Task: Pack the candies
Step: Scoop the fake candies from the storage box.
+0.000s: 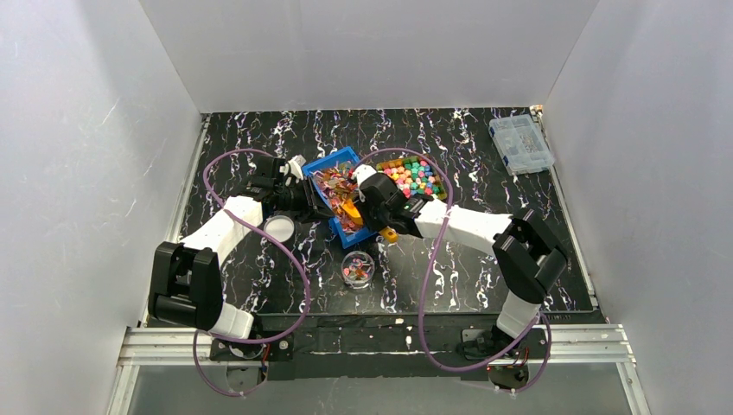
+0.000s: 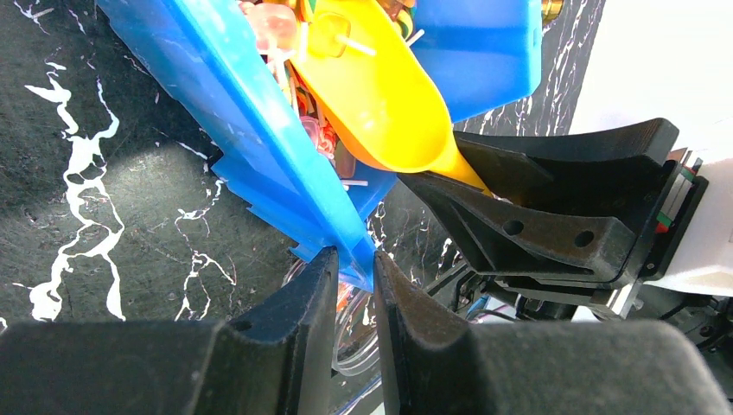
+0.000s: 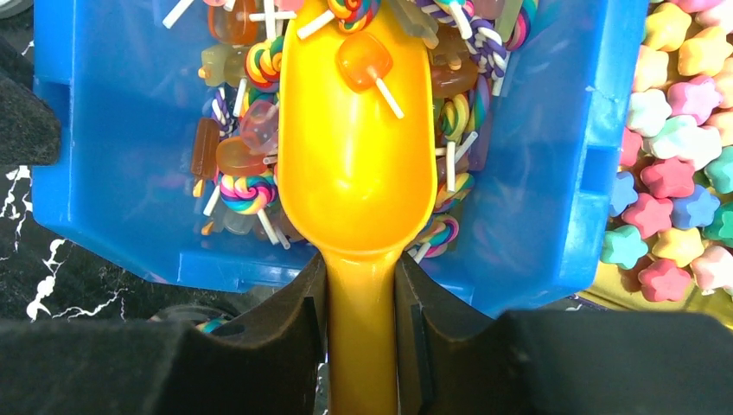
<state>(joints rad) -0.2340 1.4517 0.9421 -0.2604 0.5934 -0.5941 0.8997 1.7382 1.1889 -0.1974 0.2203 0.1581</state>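
The candies [image 1: 415,177], chunky pastel sweets in mixed colours, fill a tray right of a blue bin [image 1: 333,162]; they also show in the right wrist view [image 3: 670,177]. The blue bin [image 3: 112,130] holds small lollipops. My right gripper [image 3: 361,277] is shut on the handle of a yellow scoop [image 3: 354,164]. The scoop's bowl lies in the bin with one orange lollipop [image 3: 363,60] in it. My left gripper [image 2: 354,259] is shut on the blue bin's wall [image 2: 233,112] at its near corner. In the top view the left gripper [image 1: 298,197] and the right gripper [image 1: 373,207] flank the bin.
A small clear round jar [image 1: 358,268] with a few sweets stands in front of the bin. Its white lid [image 1: 278,229] lies to the left. A clear compartment box [image 1: 520,144] sits at the back right. White walls close in the table.
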